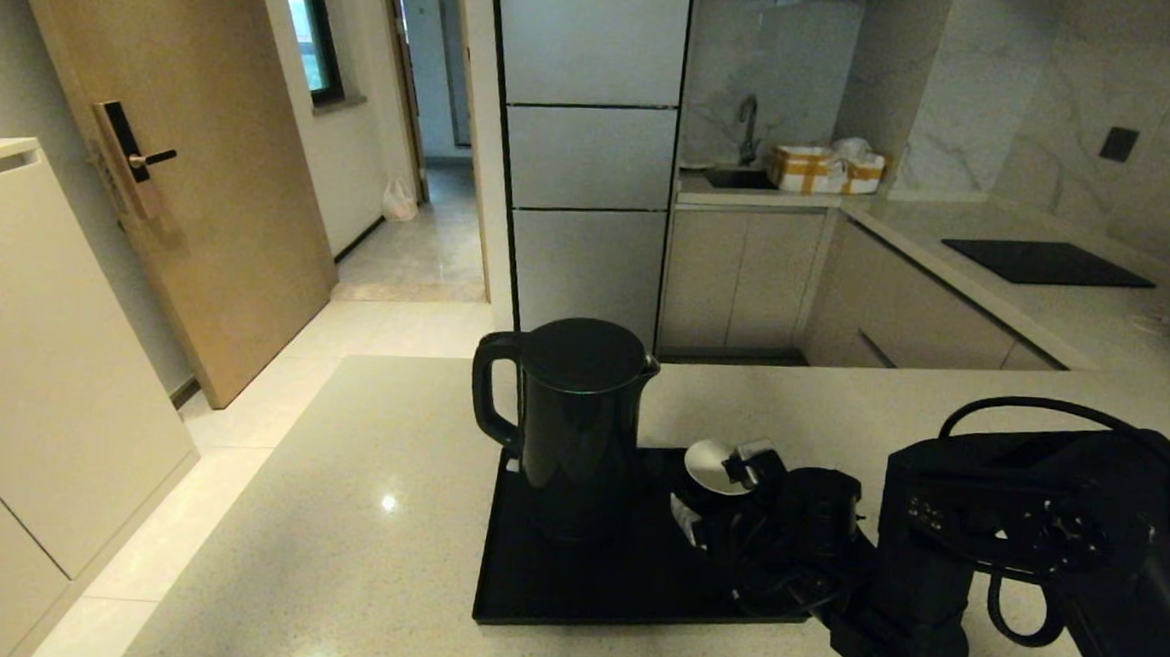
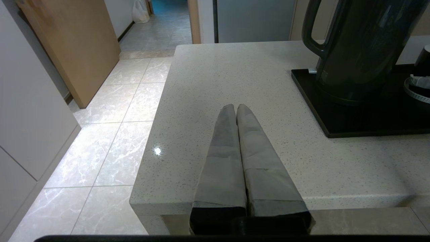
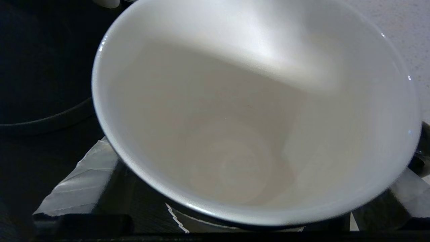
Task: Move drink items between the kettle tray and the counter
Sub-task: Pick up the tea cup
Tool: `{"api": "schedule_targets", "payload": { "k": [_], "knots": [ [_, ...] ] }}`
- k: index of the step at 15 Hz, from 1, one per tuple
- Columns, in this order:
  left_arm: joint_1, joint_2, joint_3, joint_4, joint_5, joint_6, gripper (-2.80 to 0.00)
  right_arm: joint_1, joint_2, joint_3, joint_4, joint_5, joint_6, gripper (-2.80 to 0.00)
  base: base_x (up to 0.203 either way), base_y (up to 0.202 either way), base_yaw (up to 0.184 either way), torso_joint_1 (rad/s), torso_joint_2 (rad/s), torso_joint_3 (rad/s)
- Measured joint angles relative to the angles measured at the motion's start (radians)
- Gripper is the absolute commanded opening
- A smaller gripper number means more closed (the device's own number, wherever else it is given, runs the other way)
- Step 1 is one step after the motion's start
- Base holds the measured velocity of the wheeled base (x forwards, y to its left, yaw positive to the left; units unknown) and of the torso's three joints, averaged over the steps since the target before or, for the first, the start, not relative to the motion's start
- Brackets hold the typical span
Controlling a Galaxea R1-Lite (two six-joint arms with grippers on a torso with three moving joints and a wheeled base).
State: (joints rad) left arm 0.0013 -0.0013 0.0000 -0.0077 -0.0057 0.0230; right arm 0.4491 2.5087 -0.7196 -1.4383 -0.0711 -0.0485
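The tall black kettle [image 1: 575, 418] stands upright on the left half of the black kettle tray [image 1: 552, 577], which lies on the speckled counter [image 1: 355, 517]. The small black cup [image 1: 721, 466], white inside, is over the tray's right rear part, and I cannot tell whether it rests on the tray. My right gripper [image 1: 719, 484] is open around the cup [image 3: 235, 117], its taped fingers [image 3: 79, 183] outside it on both sides. My left gripper [image 2: 236, 107] is shut and empty over the counter's near left edge, apart from the tray [image 2: 352, 124] and kettle [image 2: 362, 50].
The counter [image 2: 235, 74] ends on the left with a drop to the tiled floor [image 2: 111, 141]. A black cooktop panel [image 1: 1044, 260] lies on the far right worktop. Cardboard boxes [image 1: 824, 169] sit by the sink at the back.
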Motion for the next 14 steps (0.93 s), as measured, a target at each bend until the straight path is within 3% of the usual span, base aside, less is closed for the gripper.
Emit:
{"api": "schedule_targets", "payload": {
  "k": [14],
  "knots": [
    [0.000, 0.000, 0.000, 0.000, 0.000, 0.000, -2.80, -0.001, -0.028, 0.022, 0.002, -0.007, 0.000, -2.80, 0.000, 0.000, 0.000, 0.000, 0.00, 0.000]
  ]
}}
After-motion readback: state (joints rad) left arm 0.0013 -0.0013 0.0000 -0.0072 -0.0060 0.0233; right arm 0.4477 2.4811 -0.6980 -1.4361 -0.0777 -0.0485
